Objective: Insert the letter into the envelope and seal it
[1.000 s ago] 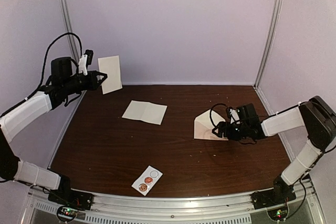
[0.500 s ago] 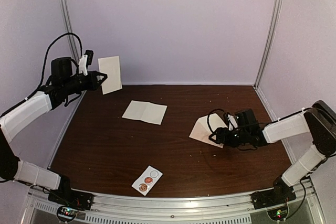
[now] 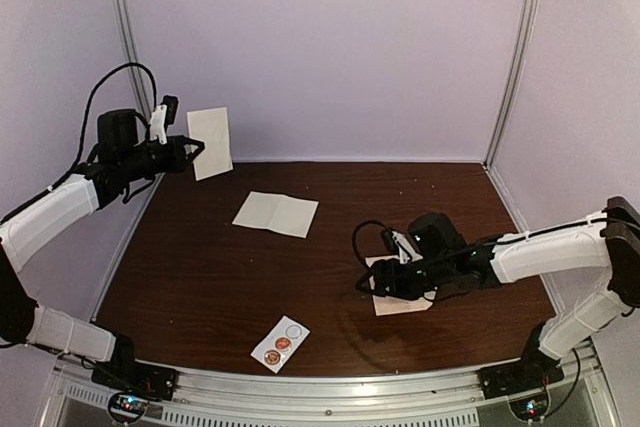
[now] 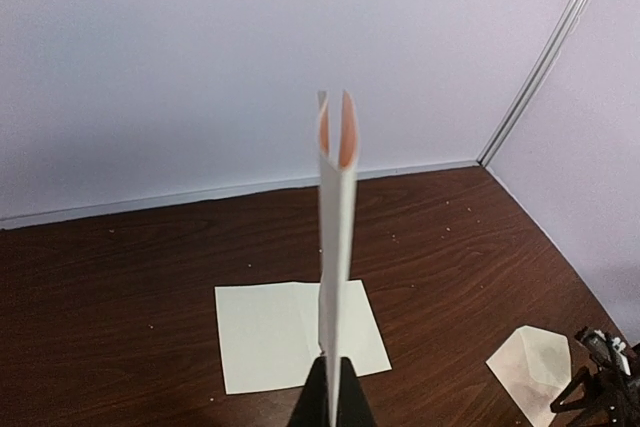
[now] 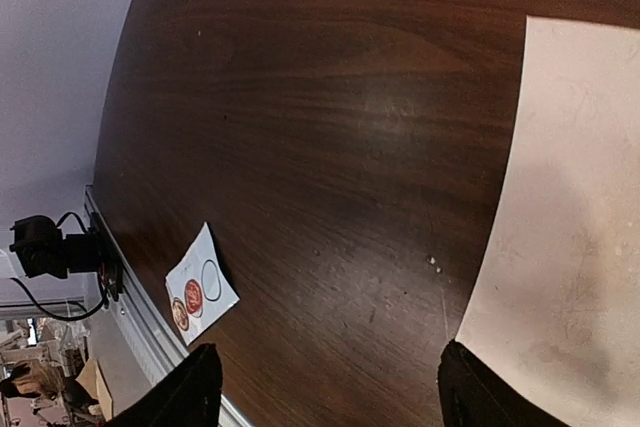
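- right tool (image 3: pixel 384 283): its jaws stand wide apart and clamp on nothing. it sits low over the envelope (image 3: pixel 402 303). in the wrist view one finger (image 5: pixel 485 402) hangs over the paper's edge and the other over bare wood.
- envelope: it lies flat on the worktop (image 3: pixel 200 277), at about 4 o'clock from the middle. it looks thin, light and limp, and i judge it would slide on the smooth wood. no edge stands proud, so a grip probably needs a lifted corner or the flap. a hard squeeze would likely crease it.
- left tool (image 3: pixel 186 153): its jaws are together, clamped on one edge of the letter (image 3: pixel 210 142), which is held upright in the air at 10 o'clock.
- letter: it is folded, so probably stiffer than a single sheet, but still bendable.
- further out: the cream sheet (image 3: pixel 276 213) lies between 10 and 11 o'clock and the sticker strip (image 3: pixel 281 343) at 6 o'clock. both are well apart from the envelope.
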Tool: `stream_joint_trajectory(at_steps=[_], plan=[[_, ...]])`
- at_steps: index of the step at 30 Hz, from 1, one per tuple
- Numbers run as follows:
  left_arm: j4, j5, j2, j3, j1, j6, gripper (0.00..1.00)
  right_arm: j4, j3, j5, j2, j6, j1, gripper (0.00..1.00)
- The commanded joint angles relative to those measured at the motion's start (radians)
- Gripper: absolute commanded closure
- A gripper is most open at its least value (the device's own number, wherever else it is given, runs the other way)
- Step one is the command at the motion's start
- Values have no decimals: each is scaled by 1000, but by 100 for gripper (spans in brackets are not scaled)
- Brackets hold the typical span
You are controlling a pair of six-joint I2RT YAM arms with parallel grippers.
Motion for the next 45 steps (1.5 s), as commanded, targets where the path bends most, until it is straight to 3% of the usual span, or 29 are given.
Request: stream_joint_trajectory(at_steps=[1,6,17,35,45], plan=[[22,3,-16,1,4,17,100,-209,141,156,-97,-103,4,25],[22,5,-20,1,3,16,100,-331,190,339,-91,-186,-7,24],[23,13,-16,0,4,14,100,-211,114,432,-19,-285,-27,21],[25,23,4,-1,4,6,100,-35,-24,377,74,-322,-20,24],[25,21,2,0,4,5,100,36,-25,324,157,-274,55,26]])
